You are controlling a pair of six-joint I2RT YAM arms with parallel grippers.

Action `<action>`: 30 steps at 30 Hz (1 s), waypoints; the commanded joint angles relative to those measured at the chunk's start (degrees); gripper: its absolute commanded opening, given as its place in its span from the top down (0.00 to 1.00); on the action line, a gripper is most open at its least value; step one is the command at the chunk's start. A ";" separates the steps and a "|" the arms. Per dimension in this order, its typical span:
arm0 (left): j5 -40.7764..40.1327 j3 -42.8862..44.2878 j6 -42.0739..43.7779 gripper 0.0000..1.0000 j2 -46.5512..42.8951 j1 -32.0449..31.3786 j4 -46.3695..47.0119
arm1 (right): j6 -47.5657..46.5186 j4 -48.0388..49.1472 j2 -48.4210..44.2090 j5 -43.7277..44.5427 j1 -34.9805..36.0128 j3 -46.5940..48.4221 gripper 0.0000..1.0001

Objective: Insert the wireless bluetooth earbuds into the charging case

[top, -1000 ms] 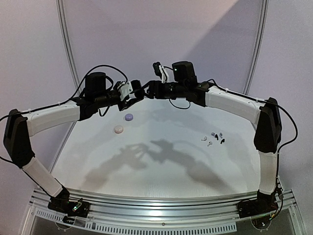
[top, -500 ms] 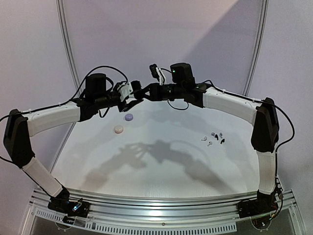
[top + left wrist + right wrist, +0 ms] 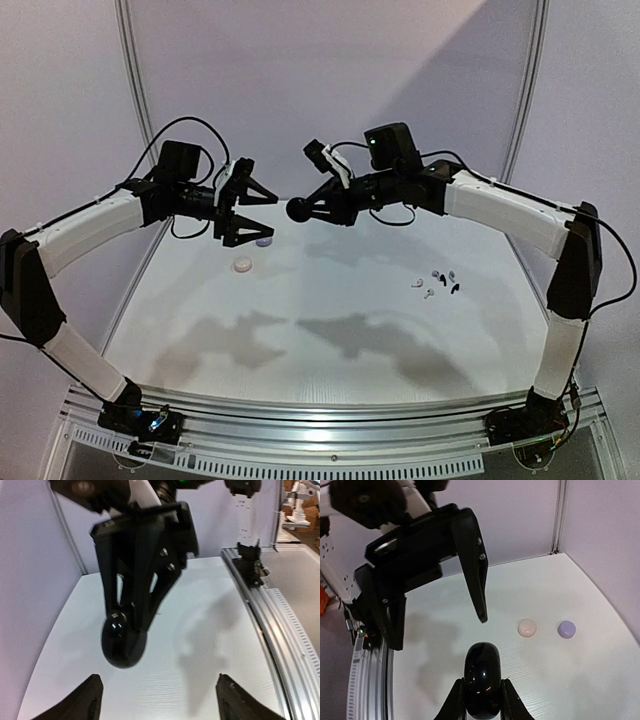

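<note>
A glossy black charging case (image 3: 297,210) hangs in the air over the back of the table, with my right gripper (image 3: 304,209) shut on it. In the right wrist view the case (image 3: 482,677) is pinched by its lower half between the fingers of the gripper (image 3: 483,680). My left gripper (image 3: 274,218) stands open a short way left of the case, facing it, with nothing between its fingers. The left wrist view shows the case (image 3: 122,642) ahead of the wide-open left gripper (image 3: 158,680). Several tiny earbuds (image 3: 437,283) lie on the table at the right.
A pale pink round case (image 3: 242,264) and a lavender round case (image 3: 264,240) rest on the white table (image 3: 330,330) below the left gripper; they also show in the right wrist view, pink case (image 3: 527,627), lavender case (image 3: 566,629). An aluminium rail (image 3: 330,425) runs along the near edge.
The two grippers met at the black case; the right one shut on it. The left one has opened and drawn back to the left, and the right has pulled slightly right with the case.
</note>
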 commanded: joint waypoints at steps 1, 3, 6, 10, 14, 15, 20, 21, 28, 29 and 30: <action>7.94 2.07 -5.24 0.27 0.88 -1.43 -6.75 | -20.67 -12.35 -4.70 0.17 2.20 4.99 1.00; 6.25 2.52 -6.18 0.34 1.02 -2.12 -5.72 | -24.08 -16.55 -3.92 1.62 2.94 8.16 1.00; 3.59 3.55 -8.04 0.41 1.21 -3.89 -3.63 | -27.59 -20.24 -2.14 3.28 3.76 12.18 1.00; 2.30 3.99 -12.88 0.46 1.75 -4.57 0.04 | -29.91 -19.82 -1.16 3.71 4.83 13.82 1.00; 2.31 3.79 -13.64 0.58 1.67 -4.57 1.41 | -30.64 -19.87 -1.13 3.54 5.23 13.98 1.00; 2.50 3.71 -13.36 0.62 1.59 -4.57 1.45 | -30.76 -20.12 -1.04 3.82 5.24 14.04 1.00; 2.80 3.52 -11.38 0.68 1.55 -4.98 0.93 | -31.04 -20.25 -0.60 4.65 5.30 14.13 1.00; 2.97 3.58 -11.35 0.69 1.60 -5.07 1.00 | -31.04 -20.18 -0.50 4.56 5.26 14.10 1.00; 3.00 3.64 -10.59 0.77 1.72 -5.62 1.27 | -30.21 -19.17 0.07 4.81 5.27 14.33 1.00; 3.05 3.61 -10.35 0.80 1.77 -5.68 1.27 | -29.97 -19.07 0.11 4.73 5.25 14.34 1.00; 3.17 3.69 -10.21 0.81 1.81 -5.71 1.27 | -29.91 -19.08 0.13 4.72 5.27 14.31 1.00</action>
